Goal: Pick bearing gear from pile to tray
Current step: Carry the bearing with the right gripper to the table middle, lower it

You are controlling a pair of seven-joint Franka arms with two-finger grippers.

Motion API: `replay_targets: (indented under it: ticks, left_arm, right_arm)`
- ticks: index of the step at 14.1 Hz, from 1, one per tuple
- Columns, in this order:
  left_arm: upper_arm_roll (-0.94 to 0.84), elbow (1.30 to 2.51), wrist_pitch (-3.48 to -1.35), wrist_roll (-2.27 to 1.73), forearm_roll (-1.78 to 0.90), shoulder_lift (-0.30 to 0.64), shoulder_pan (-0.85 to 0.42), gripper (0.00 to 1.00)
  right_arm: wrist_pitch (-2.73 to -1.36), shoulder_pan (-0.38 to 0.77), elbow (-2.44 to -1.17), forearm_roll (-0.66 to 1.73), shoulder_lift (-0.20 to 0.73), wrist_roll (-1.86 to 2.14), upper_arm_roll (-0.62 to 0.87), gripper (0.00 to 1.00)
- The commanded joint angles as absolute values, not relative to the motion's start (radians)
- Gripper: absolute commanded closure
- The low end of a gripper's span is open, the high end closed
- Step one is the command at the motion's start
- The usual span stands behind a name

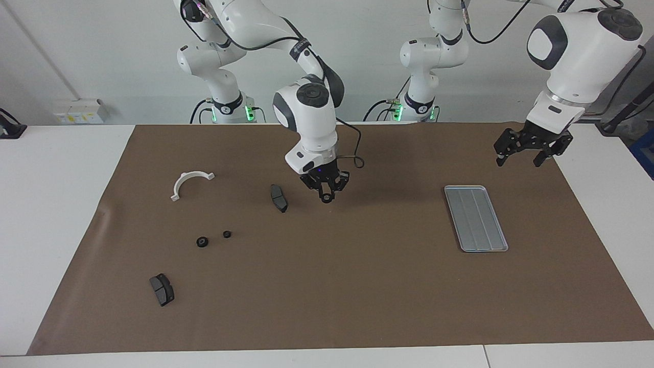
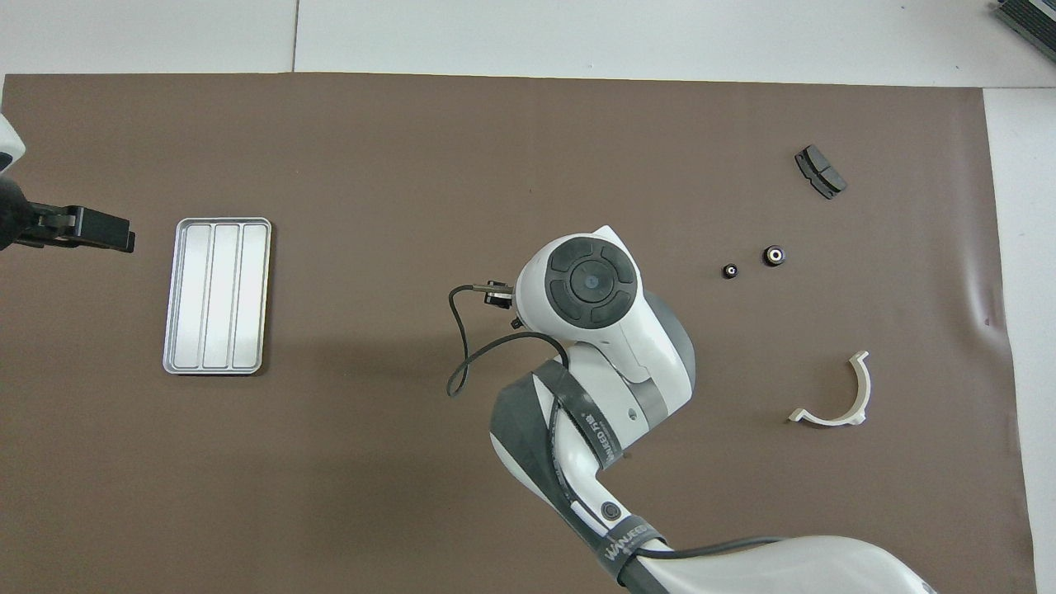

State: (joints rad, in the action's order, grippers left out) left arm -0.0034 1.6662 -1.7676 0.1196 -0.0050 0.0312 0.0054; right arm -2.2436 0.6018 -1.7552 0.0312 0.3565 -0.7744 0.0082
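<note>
On the brown mat [image 1: 357, 286], right gripper [image 1: 325, 197] pinches a gear near a pad [image 1: 278, 198]; left gripper [image 1: 526, 153] waits, spread.

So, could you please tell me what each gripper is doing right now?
Left gripper: open, empty.
Right gripper: shut on a small black gear.

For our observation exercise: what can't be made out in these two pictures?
Overhead view: right claw hidden under its own wrist.
Overhead view: one dark pad covered by that arm.
Overhead view: left claw partly cut off by the edge.
Facing view: whatever the right claw carries, too small to identify.
</note>
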Motion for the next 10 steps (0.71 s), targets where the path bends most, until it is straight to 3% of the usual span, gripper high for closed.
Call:
replay_targets:
  ticks: [1, 5, 10]
  left_arm:
    - [0.002, 1.697, -1.773, 0.123, -0.012, 0.005, 0.003, 0.00]
    - [0.002, 1.697, -1.773, 0.123, -0.012, 0.005, 0.003, 0.00]
    - [0.002, 1.697, -1.773, 0.123, -0.012, 0.005, 0.003, 0.00]
  right_arm:
    - [-2.318, 0.647, -1.730, 0.048, 0.438, -0.828, 0.006, 1.00]
    - [-2.350, 0.667, -1.740, 0.037, 0.462, -0.853, 0.006, 1.00]
    - [-2.382, 0.676, -1.753, 0.037, 0.492, -0.856, 0.006, 0.75]
